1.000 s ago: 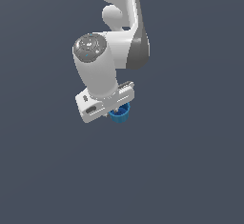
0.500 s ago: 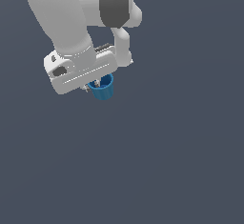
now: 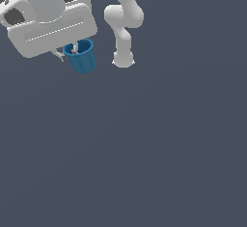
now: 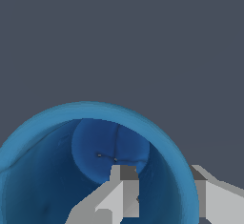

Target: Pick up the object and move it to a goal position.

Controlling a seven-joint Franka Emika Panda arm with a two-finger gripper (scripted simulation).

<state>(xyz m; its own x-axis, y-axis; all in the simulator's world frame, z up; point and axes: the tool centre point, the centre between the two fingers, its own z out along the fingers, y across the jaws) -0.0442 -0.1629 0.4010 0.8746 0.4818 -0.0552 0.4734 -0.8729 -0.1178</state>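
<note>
We carry the blue cup (image 3: 82, 57) at the frame's upper left, the gripper (image 4: 164, 192) pinching its rim wall: one finger inside, one outside. This thin one-wall hold may let it pivot or slip.

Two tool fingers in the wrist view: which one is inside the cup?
The finger seen against the blue cup's interior is the inside one. The other finger sits outside the rim, with the cup wall pinched between them.

No readable text, labels, brands, numbers or signs in either view.
</note>
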